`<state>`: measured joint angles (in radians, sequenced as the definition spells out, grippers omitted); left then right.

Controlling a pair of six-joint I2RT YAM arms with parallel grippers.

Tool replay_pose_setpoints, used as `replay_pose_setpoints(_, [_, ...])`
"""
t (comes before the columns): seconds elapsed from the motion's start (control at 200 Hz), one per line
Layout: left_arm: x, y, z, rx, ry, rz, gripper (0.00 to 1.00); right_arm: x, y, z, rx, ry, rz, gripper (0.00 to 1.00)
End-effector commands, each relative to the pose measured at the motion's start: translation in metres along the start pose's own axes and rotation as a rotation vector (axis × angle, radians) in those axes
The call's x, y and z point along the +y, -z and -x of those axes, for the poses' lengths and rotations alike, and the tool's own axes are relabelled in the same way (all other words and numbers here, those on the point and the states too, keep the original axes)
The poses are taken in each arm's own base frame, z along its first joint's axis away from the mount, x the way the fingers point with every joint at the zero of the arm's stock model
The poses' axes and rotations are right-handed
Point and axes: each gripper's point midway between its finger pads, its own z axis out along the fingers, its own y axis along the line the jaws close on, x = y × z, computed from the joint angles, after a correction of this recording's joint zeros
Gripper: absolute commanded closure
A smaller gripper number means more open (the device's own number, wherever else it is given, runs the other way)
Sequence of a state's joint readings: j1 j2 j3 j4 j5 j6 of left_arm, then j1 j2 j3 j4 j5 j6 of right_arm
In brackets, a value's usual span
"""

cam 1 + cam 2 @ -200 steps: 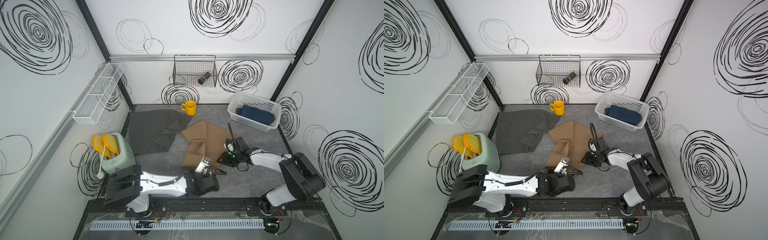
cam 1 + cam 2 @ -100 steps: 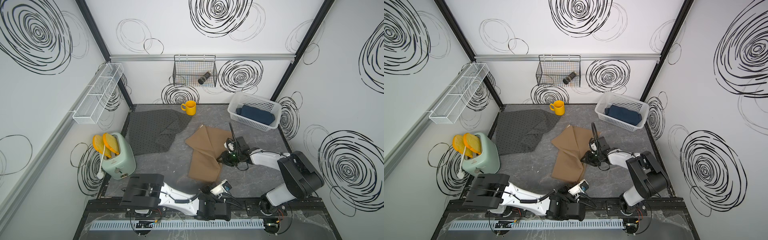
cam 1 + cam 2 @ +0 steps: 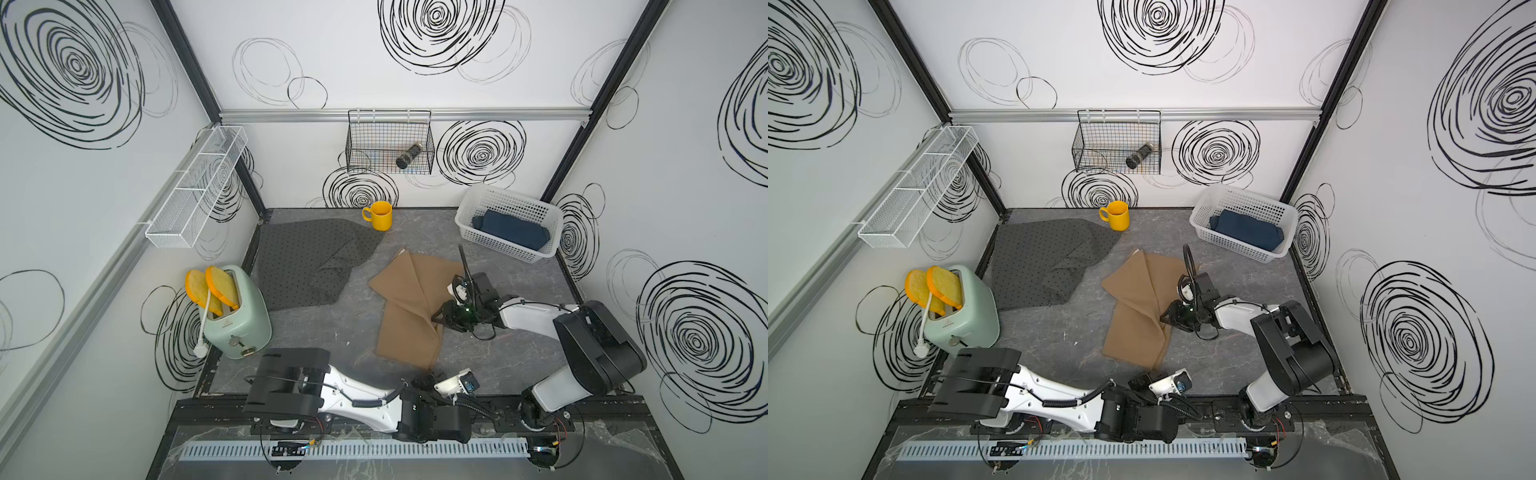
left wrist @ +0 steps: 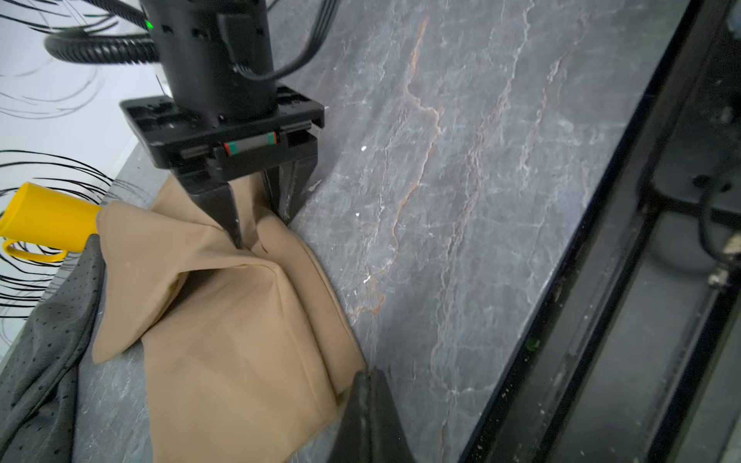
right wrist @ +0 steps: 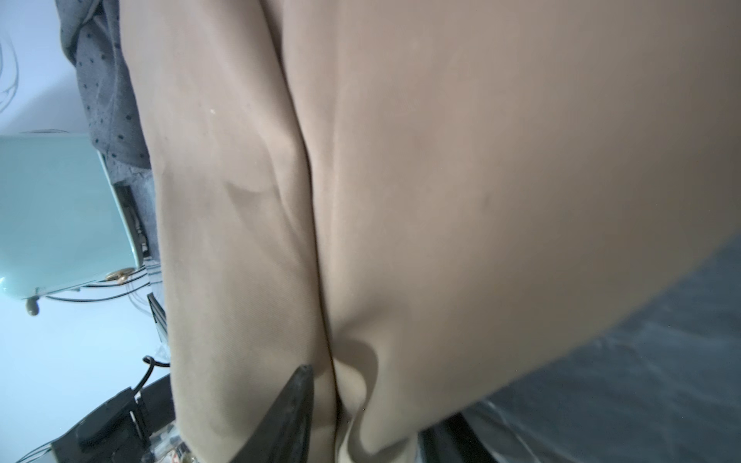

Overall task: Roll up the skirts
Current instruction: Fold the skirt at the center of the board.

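The left gripper point(image 4: 363, 381) is pinching, fully closed, a corner of the tan skirt point(image 3: 409, 316) near the desk's point(image 3: 332, 324) front edge. The right gripper point(image 4: 260, 232) is straddling the skirt's right edge, fingers half parted.

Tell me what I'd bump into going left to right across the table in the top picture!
In a top view: mint-green toaster → dotted grey skirt → tan skirt → white basket holding the dark blue skirt.

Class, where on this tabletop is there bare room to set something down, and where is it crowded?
Free: between yellow mug and white basket; between toaster and tan skirt. Crowded: dotted grey skirt covers back-left; tan skirt and right gripper fill the middle.
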<state>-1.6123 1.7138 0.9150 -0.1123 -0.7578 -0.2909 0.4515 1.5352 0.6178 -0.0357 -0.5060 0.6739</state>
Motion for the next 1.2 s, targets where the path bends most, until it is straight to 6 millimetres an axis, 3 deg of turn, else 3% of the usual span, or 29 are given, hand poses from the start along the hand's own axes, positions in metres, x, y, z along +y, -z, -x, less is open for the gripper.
replay_pose_setpoints(0.0, [0.042, 0.009, 0.040, -0.030, 0.249, -0.082, 0.80, -0.032, 0.015, -0.001, -0.049, -0.032, -0.146, 0.44])
replay_pose_setpoints(0.075, [0.089, 0.007, 0.046, 0.006, 0.503, -0.165, 0.70, -0.022, 0.034, 0.018, -0.147, 0.010, -0.157, 0.35])
replay_pose_setpoints(0.14, [0.132, 0.003, 0.041, 0.049, 0.723, -0.217, 0.69, -0.011, 0.052, 0.037, -0.234, 0.061, -0.168, 0.32])
replay_pose_setpoints(0.145, [0.143, 0.000, 0.038, 0.050, 0.751, -0.195, 0.69, -0.010, 0.053, 0.038, -0.240, 0.065, -0.169, 0.32])
replay_pose_setpoints(0.18, [0.164, -0.001, 0.033, 0.066, 0.861, -0.212, 0.67, -0.001, 0.062, 0.048, -0.281, 0.099, -0.169, 0.31])
replay_pose_setpoints(0.215, [0.189, -0.005, 0.023, 0.084, 0.974, -0.201, 0.58, 0.007, 0.069, 0.057, -0.313, 0.136, -0.176, 0.31])
replay_pose_setpoints(0.26, [0.215, -0.009, 0.009, 0.115, 1.116, -0.188, 0.45, 0.016, 0.074, 0.067, -0.341, 0.168, -0.185, 0.31])
replay_pose_setpoints(0.315, [0.244, -0.020, -0.013, 0.165, 1.277, -0.166, 0.40, 0.034, 0.078, 0.078, -0.356, 0.207, -0.166, 0.30])
replay_pose_setpoints(0.43, [0.274, -0.042, -0.046, 0.287, 1.477, -0.148, 0.42, 0.082, 0.068, 0.091, -0.367, 0.359, -0.159, 0.26])
replay_pose_setpoints(0.505, [0.291, -0.051, -0.066, 0.333, 1.560, -0.083, 0.41, 0.110, 0.045, 0.088, -0.320, 0.484, -0.182, 0.23])
replay_pose_setpoints(0.645, [0.327, -0.036, -0.114, 0.288, 1.787, 0.064, 0.40, 0.137, -0.002, 0.085, -0.219, 0.593, -0.295, 0.22])
replay_pose_setpoints(0.755, [0.341, -0.012, -0.140, 0.218, 1.847, 0.160, 0.35, 0.143, -0.045, 0.086, -0.157, 0.642, -0.398, 0.21])
replay_pose_setpoints(0.861, [0.336, -0.001, -0.159, 0.213, 1.862, 0.172, 0.35, 0.143, -0.081, 0.087, -0.118, 0.681, -0.493, 0.20])
replay_pose_setpoints(1.036, [0.316, 0.009, -0.180, 0.247, 1.838, 0.196, 0.36, 0.144, -0.117, 0.093, -0.136, 0.728, -0.611, 0.20])
replay_pose_setpoints(1.196, [0.296, 0.013, -0.189, 0.265, 1.787, 0.197, 0.37, 0.132, -0.136, 0.096, -0.146, 0.738, -0.725, 0.26])
